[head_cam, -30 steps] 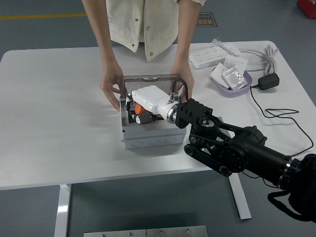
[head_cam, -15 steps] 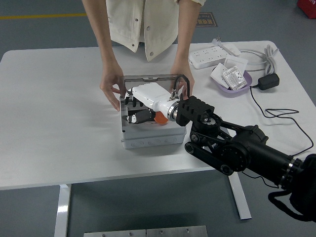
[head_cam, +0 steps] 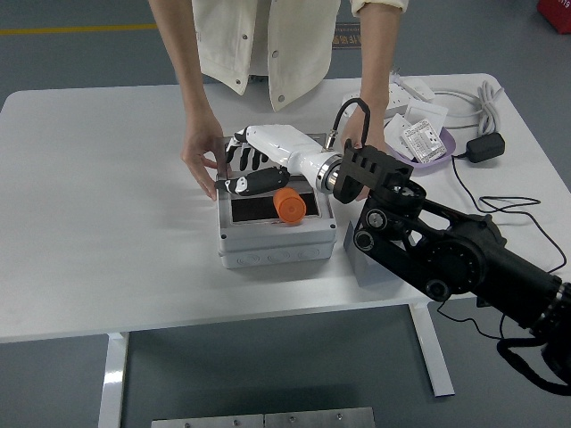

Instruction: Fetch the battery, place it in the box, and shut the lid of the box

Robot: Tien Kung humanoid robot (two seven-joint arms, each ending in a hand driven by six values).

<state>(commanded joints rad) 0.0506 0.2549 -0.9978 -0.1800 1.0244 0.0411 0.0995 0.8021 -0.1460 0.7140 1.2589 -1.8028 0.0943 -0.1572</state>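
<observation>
Already the orange battery [head_cam: 289, 206] lay inside the box [head_cam: 277, 239]; the right hand [head_cam: 259, 160] hovered empty, fingers loosely curled, near the stiff lid [head_cam: 223, 153], best pushed at its top edge.

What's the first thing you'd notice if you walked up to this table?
The big black right arm stands out first, reaching in from the right with its white robot hand over the far edge of the grey box at the table's middle. Inside the open box sits a bright orange battery. A person's hand steadies the box on its left side.
</observation>
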